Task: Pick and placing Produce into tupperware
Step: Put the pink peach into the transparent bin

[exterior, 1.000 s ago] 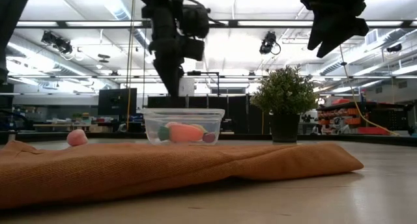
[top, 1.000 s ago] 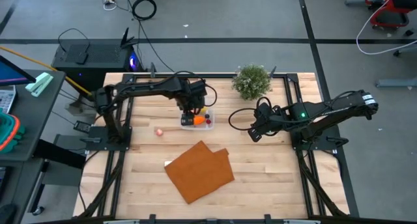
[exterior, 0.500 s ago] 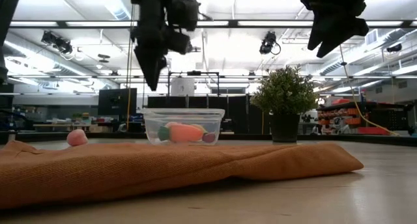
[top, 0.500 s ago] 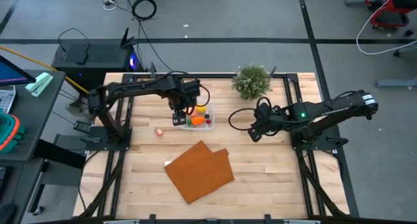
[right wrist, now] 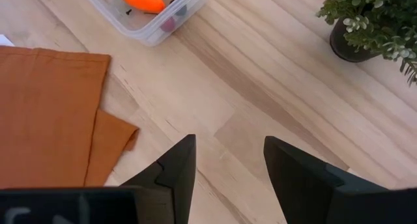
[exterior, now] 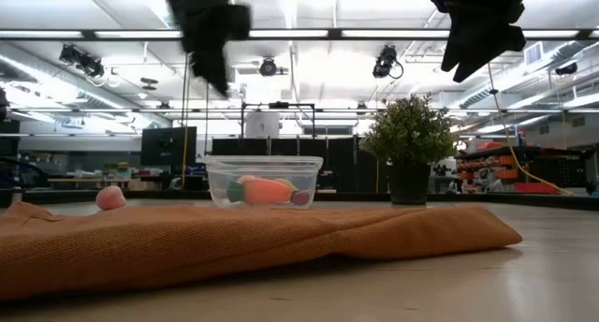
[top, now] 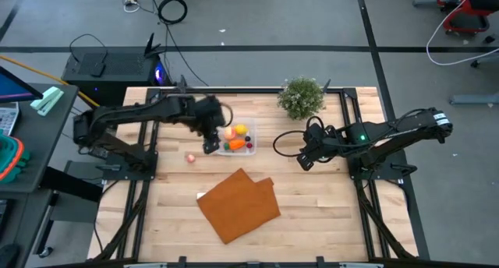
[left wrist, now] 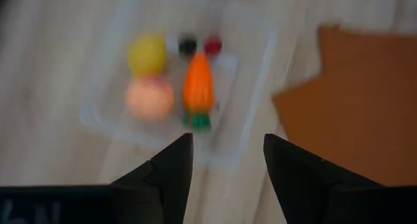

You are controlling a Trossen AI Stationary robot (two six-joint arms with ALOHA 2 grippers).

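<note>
Left gripper point(left wrist: 225, 162) open, empty, above small clear plastic tupperware point(top: 251, 149) w/ orange carrot point(left wrist: 198, 87), yellow lemon point(left wrist: 147, 53) inside. Small pink fruit point(top: 190, 157) on table beside it. Right gripper point(right wrist: 225, 162) open, idle. Risk: round pink fruit rolls away if nudged.

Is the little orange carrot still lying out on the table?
No, the carrot lies inside the clear container, beside a yellow lemon and a peach-coloured fruit.
</note>
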